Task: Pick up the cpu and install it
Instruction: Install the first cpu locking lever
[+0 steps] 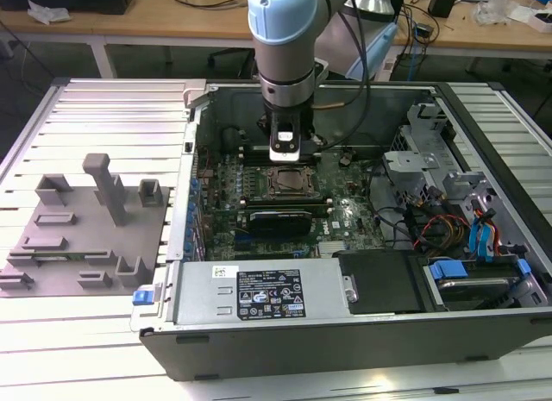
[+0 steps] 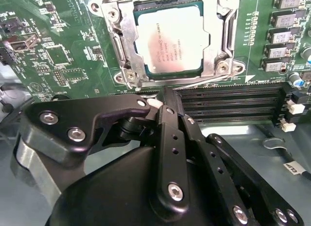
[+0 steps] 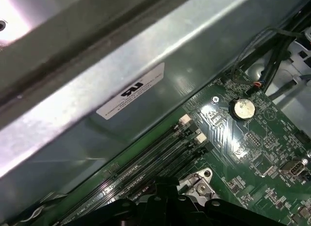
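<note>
Background: wooden benches (image 1: 129, 26) strewn with cables run behind a ribbed metal surface (image 1: 103, 108).
Surface: an open computer case (image 1: 345, 349) lies on it, and a grey plastic tray (image 1: 82, 237) with upright blocks sits beside the case on the exterior view's left.
Case: a green circuit board (image 1: 345, 216) covers its floor, and a silver power box (image 1: 259, 293) lies along the near wall.
Arm: 1 grey and pale blue arm (image 1: 285, 39) reaches straight down into the case, above the middle of the board.
Hand: the black hand (image 2: 163, 100) hangs low over the board, just beside the socket and over the memory slots (image 2: 228, 102). It is clenched. Nothing shows in its grasp.
Cpu: the cpu (image 2: 169, 39) lies flat in the socket (image 2: 124, 46), silver top up, framed by the metal bracket and apart from the hand.
Board details: in the first wrist view a round coin battery (image 3: 241, 108) sits near the slot ends, below the case wall (image 3: 121, 65).
</note>
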